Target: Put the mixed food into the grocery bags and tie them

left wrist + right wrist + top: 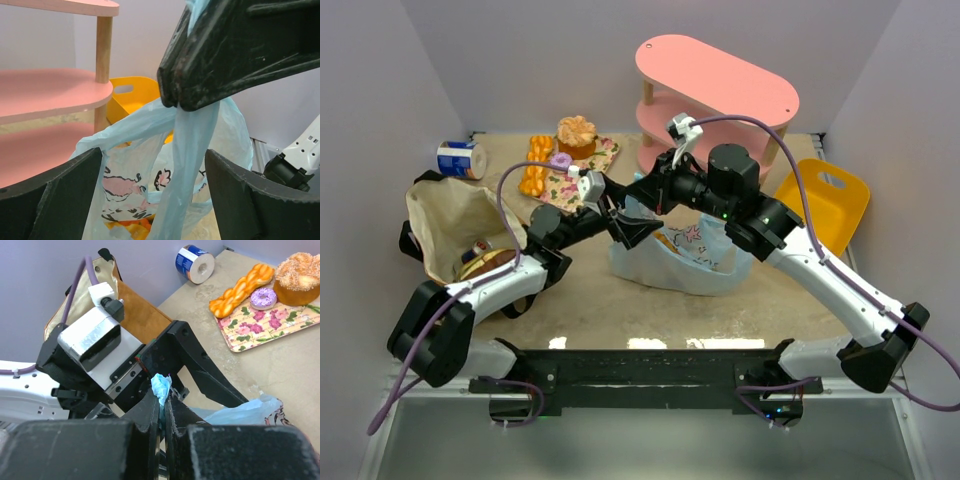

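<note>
The light-blue grocery bag (685,262) with pink cartoon prints (122,184) sits mid-table, and orange food (125,229) shows through its plastic. My right gripper (164,399) is shut on a bunched blue bag handle (161,384) and holds it up as a taut strand (189,150). My left gripper (154,161) is open, its fingers (55,195) standing either side of that strand just below the right gripper (645,200). The tan canvas tote (448,218) lies at the left with food (485,262) inside.
A pink three-tier shelf (720,85) stands behind the bag, with a yellow basket (825,200) to its right. A floral tray (265,320) at the back left carries braided bread (242,286), a purple doughnut (263,298) and a cupcake (300,272). A blue-and-white paper roll lies nearby.
</note>
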{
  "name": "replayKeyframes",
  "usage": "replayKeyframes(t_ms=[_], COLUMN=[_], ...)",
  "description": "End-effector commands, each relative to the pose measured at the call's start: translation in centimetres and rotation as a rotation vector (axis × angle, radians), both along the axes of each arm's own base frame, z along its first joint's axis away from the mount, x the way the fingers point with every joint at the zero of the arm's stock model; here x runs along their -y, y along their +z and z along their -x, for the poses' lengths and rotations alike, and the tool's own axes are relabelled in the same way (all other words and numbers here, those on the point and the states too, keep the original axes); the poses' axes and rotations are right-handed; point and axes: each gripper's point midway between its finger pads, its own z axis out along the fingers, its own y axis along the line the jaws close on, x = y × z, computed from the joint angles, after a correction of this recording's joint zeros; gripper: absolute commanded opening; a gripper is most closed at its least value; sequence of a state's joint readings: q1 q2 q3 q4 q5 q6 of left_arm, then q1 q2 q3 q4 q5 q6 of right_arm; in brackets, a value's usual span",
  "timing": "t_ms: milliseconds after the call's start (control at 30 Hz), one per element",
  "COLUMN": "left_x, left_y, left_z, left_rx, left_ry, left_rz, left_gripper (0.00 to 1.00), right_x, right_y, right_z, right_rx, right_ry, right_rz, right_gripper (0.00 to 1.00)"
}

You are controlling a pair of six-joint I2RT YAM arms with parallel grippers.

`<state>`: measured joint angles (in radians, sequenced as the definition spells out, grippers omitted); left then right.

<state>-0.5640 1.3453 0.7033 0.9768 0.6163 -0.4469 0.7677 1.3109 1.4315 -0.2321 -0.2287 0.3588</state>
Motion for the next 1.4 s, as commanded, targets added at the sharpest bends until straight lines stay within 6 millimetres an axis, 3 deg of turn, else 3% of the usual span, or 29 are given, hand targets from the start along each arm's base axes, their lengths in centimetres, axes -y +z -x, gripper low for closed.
replayKeyframes(t_ms=[0,267,633,733,900,1167,1200,1300,1333,1367], left_x=[0.2,-1.7,-2.7,-2.4,0.0,1.7,1.8,1.7,1.6,1.5], left_y=[3.5,2.4,1.8,1.9,2.0,1.4,1.0,0.4,0.3,-0.2], left_z=[0.1,-3.1,-2.5,-1.8,-0.5,-1.5,-1.6,-2.0,-2.2,-2.3], left_rx=[0.102,0.074,0.113,0.139,0.165,0.158,0.149,0.123,0.106,0.088], left_ry=[-0.023,0.205,0.254,0.217,0.078,0.056,0.056,0.074,0.088,0.097], left_rz=[0.092,0.069,-0.017,-0.017,-0.027,-0.030,-0.035,-0.034,-0.031,-0.035], left_gripper=[0.88,0.86,0.86,0.88,0.88,0.85,0.83,0.53,0.32,0.21], right_x=[-0.1,0.2,0.1,0.0,-0.4,-0.1,-0.1,0.1,0.1,0.2], right_y=[2.5,2.5,2.0,1.9,1.9,2.1,2.0,1.9,1.8,1.8], right_z=[1.3,1.5,1.4,1.2,1.2,1.3,1.3,1.2,1.3,1.2], right_rx=[0.044,0.044,0.037,0.038,0.033,0.029,0.028,0.027,0.028,0.034], right_ry=[0.049,0.047,0.043,0.041,0.053,0.045,0.045,0.039,0.041,0.033], right_rz=[-0.063,-0.059,-0.050,-0.052,-0.054,-0.055,-0.052,-0.048,-0.043,-0.037], right_gripper=[0.05,0.05,0.06,0.06,0.06,0.06,0.06,0.06,0.07,0.08])
